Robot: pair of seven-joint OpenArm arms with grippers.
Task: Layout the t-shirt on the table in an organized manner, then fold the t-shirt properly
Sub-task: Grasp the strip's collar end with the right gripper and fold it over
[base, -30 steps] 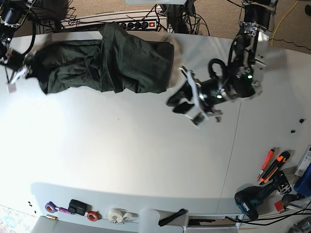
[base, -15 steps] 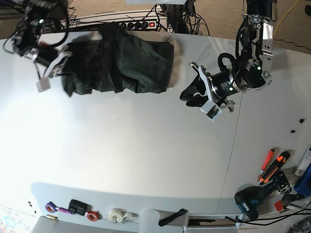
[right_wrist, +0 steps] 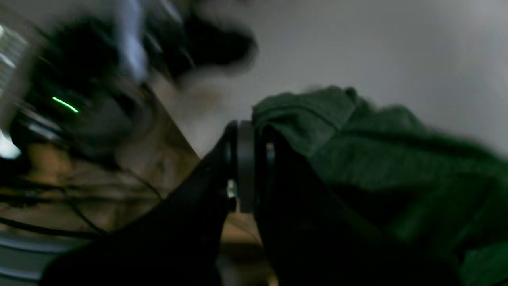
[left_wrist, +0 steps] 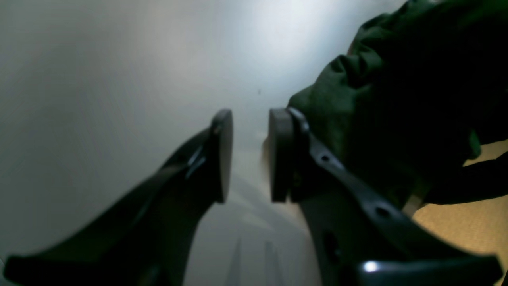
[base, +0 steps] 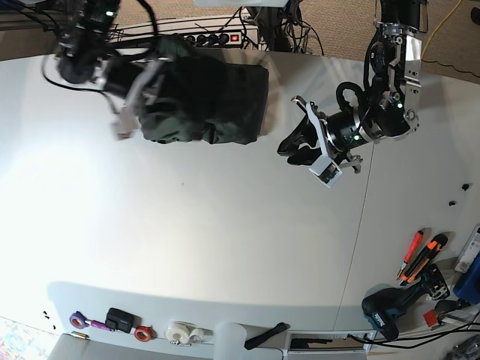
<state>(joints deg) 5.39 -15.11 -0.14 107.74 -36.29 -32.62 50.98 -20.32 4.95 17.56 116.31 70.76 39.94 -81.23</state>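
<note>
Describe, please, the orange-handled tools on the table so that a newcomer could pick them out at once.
Start at the white table and follow its seam down to the near right corner, beside the dark teal power drill. Just above the drill lie the two orange-handled tools, side by side and slanted alike. They are the only orange and black things on the table, far from the green t-shirt.

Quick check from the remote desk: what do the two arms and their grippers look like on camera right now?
Both arms are black with silver-grey brackets, looped black cabling and small green indicator lights. The left gripper has black fingers with flat, rounded dark pads; the right gripper looks alike, though motion-blurred.
</note>
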